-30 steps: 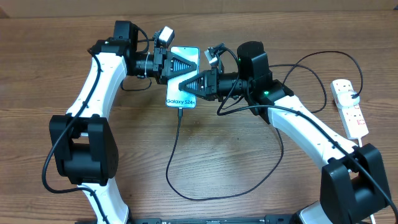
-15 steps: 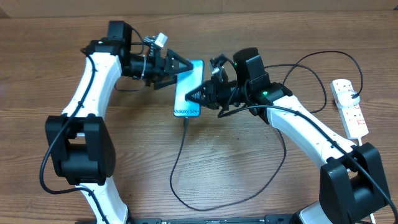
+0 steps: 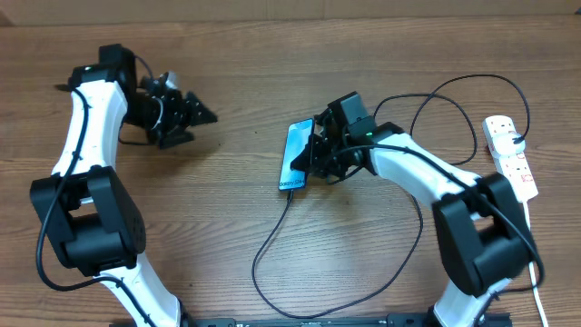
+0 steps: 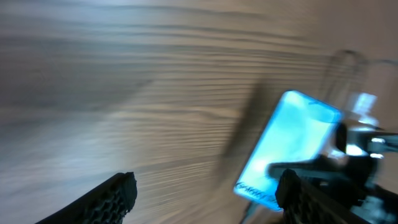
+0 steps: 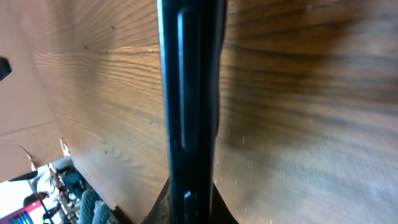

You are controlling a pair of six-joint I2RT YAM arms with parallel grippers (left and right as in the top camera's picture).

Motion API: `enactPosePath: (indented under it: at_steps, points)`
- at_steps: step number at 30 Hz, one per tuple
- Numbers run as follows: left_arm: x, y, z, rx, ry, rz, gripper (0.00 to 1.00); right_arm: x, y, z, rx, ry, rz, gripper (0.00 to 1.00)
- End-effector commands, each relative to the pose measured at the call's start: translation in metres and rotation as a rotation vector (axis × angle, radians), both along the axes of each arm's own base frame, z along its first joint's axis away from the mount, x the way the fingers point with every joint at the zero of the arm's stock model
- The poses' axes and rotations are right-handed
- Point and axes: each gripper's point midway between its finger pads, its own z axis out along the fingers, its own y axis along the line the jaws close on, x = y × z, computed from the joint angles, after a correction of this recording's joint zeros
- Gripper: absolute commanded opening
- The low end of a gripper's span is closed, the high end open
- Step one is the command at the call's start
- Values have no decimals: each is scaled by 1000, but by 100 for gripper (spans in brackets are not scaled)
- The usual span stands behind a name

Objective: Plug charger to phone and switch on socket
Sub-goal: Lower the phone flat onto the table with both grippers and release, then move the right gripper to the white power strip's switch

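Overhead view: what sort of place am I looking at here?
Probably a robotics test bench: a left arm and right arm at a wooden table, with a phone, charger cable and power strip laid out.

Table [image 3: 272, 54]: mid-brown wood, long darker grain streaks.
Phone [image 3: 296, 154]: lit light-blue screen with dark lettering at one short edge; its side rim reads near-black in the right wrist view.
Charger cable [image 3: 254, 271]: thin, plain black.
Power strip [image 3: 513, 163]: white, dotted with red.
Arms [image 3: 436, 173]: white links, black joints.
Left gripper [image 4: 205, 182]: black, with a fine grid pattern on the pads [image 4: 115, 198].
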Motion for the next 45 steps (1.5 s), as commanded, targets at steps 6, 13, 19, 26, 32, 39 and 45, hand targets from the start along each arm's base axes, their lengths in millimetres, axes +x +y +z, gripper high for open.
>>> enactPosePath:
  at_steps: [6,13,19,26,32,39,45]
  points:
    - [-16,47,-19,285,80,6,74,-11,48,-31,51,-3,89,4]
    - [-22,47,-20,314,108,-10,75,-17,84,-55,97,-32,122,4]
    - [-25,45,-21,330,121,-22,77,-10,90,-63,59,-100,105,22]
    - [-26,43,-21,330,123,-27,77,-1,80,-72,-18,-134,57,39]
    - [-26,43,-21,330,124,-27,78,4,61,-86,-134,-139,5,51]
    - [-26,43,-21,330,124,-28,78,5,53,-90,-167,-131,-11,69]
    - [-26,44,-21,330,123,-27,100,11,45,-75,-193,-96,-26,89]
